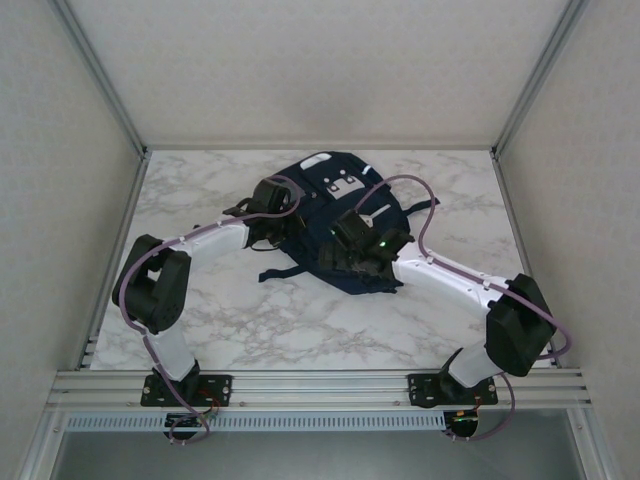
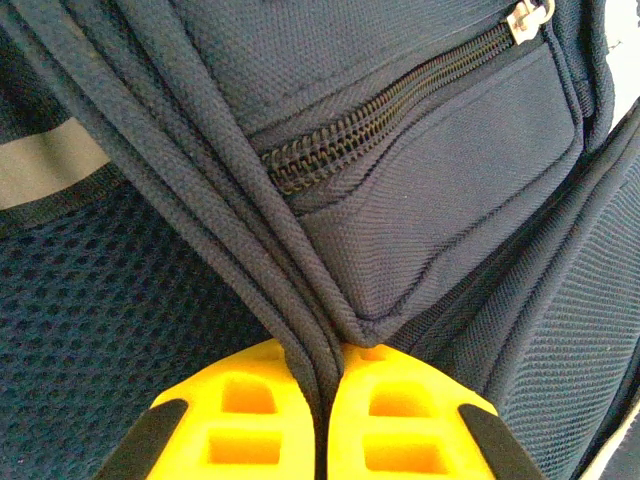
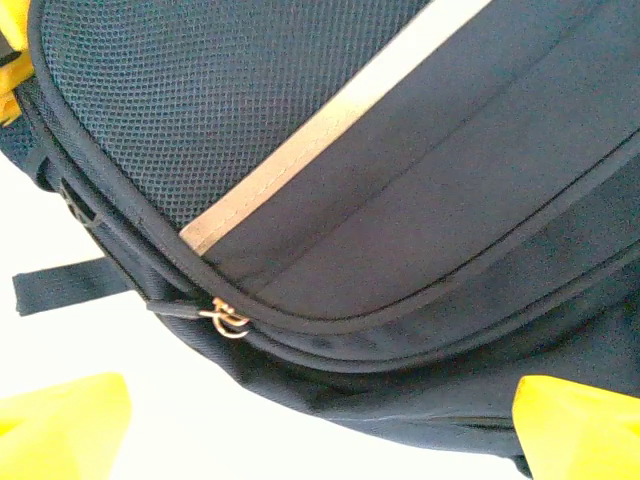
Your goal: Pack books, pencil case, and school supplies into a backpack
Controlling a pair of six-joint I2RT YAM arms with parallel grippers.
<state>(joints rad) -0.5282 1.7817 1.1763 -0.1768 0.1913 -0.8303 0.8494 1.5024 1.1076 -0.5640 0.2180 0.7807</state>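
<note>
The navy backpack (image 1: 335,195) lies in the middle of the marble table, its white label at the far end. My left gripper (image 2: 325,362) is shut on a bunched fold of the backpack's dark fabric edging, just below a closed pocket zipper (image 2: 400,115). My right gripper (image 3: 320,425) hangs open over the backpack's near rim, its yellow fingers (image 3: 60,430) spread wide on either side of the fabric. A metal zip pull (image 3: 225,318) sits on the main seam, under the pale stripe (image 3: 330,125). The books, pencil case and school supplies are out of view.
A loose dark strap (image 1: 275,273) trails from the backpack's left side onto the table (image 1: 250,330). Grey walls with metal frame rails (image 1: 100,250) close in the left, right and far sides.
</note>
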